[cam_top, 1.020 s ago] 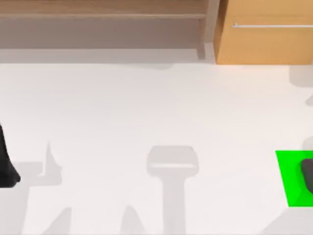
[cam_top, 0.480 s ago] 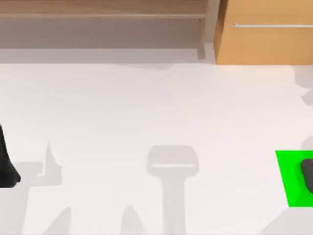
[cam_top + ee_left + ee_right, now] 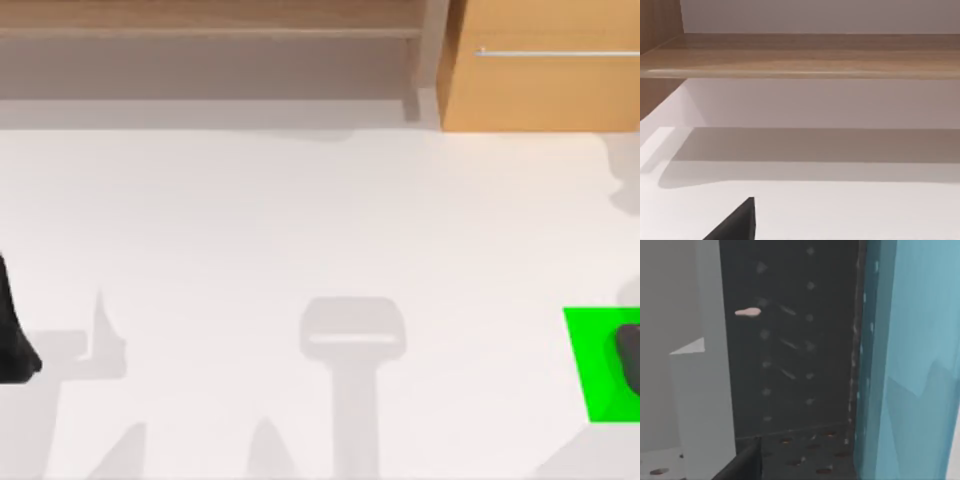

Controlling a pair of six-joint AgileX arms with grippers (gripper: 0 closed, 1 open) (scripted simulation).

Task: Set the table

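White desk (image 3: 300, 220) lies bare; left hand (image 3: 12, 330) sits at its edge, grip state unclear.

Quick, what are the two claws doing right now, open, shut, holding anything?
Left gripper: parked at the table's left edge; fingers cannot be told.
Right gripper: out of the top view, facing a dark panel; cannot be told either.

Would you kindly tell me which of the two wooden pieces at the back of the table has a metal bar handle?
The light-wood cabinet at the back right; the brown shelf to its left has no handle.
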